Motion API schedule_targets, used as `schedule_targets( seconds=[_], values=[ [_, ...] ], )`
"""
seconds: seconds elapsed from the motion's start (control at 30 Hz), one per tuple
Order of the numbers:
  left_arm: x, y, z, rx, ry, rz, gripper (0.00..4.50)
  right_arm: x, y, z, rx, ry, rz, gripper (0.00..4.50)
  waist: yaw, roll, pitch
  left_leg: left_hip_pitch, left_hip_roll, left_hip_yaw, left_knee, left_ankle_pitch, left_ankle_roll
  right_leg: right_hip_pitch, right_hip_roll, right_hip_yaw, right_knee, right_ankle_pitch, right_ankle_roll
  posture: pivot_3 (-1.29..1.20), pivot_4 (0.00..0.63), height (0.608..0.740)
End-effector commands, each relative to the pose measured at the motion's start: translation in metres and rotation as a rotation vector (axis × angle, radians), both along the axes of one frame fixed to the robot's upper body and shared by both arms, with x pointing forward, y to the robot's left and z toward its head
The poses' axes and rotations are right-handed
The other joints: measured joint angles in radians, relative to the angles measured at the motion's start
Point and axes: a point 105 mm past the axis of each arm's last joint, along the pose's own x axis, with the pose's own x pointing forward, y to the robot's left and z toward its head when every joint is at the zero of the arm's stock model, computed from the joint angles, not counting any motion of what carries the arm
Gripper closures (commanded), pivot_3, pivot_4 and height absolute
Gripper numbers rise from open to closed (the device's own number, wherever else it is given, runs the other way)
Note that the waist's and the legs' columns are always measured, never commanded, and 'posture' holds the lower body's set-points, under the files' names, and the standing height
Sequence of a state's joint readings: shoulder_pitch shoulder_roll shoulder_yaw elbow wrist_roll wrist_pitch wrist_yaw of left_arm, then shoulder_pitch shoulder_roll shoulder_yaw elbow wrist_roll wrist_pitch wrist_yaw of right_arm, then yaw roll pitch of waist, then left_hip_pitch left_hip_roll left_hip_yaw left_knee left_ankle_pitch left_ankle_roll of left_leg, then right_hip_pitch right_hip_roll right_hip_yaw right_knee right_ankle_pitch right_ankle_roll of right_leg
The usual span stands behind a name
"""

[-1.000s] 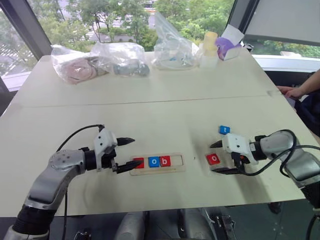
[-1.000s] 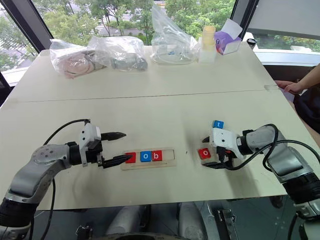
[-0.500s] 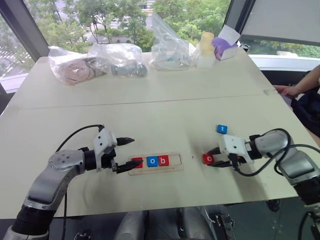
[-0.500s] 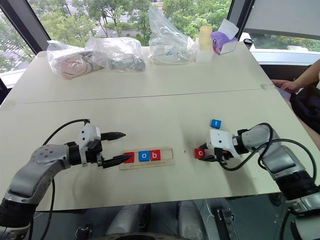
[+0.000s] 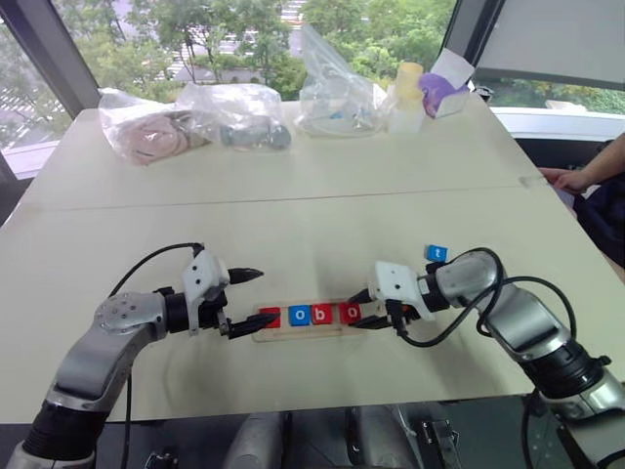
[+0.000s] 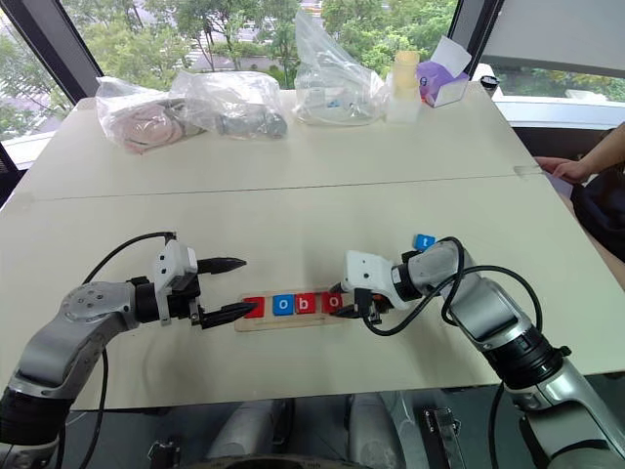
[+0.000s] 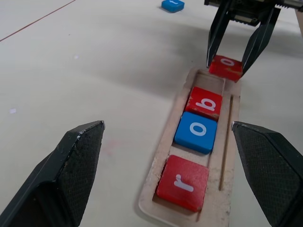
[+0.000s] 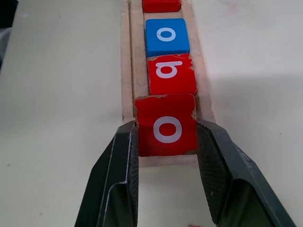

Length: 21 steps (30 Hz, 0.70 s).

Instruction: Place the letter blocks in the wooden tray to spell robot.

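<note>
Head views, worktop: the pale worktop (image 5: 322,195) has a seam running across its middle; windows with green trees stand behind its far edge.
Head views, far edge: clear plastic bags (image 5: 195,119), a yellow-capped bottle (image 5: 407,98) and a purple-and-white box (image 5: 446,88).
Head views, right edge: a person's hand (image 5: 564,178) rests there.
Head views, tray: the wooden tray (image 5: 308,332) lies near the front edge, between the two arms.
Head views, loose block: the blue t block (image 5: 437,253) lies on the worktop beyond the right arm.
Left wrist view: the left pincer (image 5: 246,303) stands wide at the tray's left end; the red r block (image 7: 183,182), blue o block (image 7: 196,133) and red b block (image 7: 204,103) sit in the groove.
Right wrist view: the right pincer (image 8: 166,142) grips the red o block (image 8: 166,125) at the tray's right end, just beside the b.
</note>
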<state>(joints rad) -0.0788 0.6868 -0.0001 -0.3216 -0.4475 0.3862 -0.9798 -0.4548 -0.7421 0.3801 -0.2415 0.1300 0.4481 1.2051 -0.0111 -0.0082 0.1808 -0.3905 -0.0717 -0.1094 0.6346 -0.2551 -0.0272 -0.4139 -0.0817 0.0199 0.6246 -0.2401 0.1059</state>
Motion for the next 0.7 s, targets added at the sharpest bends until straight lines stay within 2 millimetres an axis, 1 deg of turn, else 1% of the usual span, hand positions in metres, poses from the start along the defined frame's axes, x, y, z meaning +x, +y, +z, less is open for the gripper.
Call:
schedule_targets(
  seconds=[0.03,0.33,0.7],
  values=[
    [-0.0033,0.0,0.0091,-0.007,-0.034,-0.001,0.0,0.003,0.0109,0.0052,0.012,-0.042,0.018,3.36,-0.002,0.0,0.0,0.0,0.0,0.0,0.0,0.0,0.0,0.0,0.0,0.0,0.0,0.0,0.0,0.0,0.15,0.74],
    [-0.004,-0.0011,0.0087,-0.011,-0.032,0.0,0.0,0.0072,0.0141,0.0013,0.008,-0.04,0.005,3.36,0.0,0.0,0.0,0.0,0.0,0.0,0.0,0.0,0.0,-0.001,0.0,0.0,0.002,0.0,0.0,0.0,0.15,0.74],
    [-0.004,-0.0015,0.0089,-0.013,-0.032,-0.002,0.0,0.0069,0.0105,-0.0005,-0.007,-0.044,0.003,3.36,0.0,0.0,0.0,0.0,0.0,0.0,0.0,0.0,0.0,-0.001,0.0,0.0,0.002,0.0,0.0,0.0,0.15,0.74]
  ],
)
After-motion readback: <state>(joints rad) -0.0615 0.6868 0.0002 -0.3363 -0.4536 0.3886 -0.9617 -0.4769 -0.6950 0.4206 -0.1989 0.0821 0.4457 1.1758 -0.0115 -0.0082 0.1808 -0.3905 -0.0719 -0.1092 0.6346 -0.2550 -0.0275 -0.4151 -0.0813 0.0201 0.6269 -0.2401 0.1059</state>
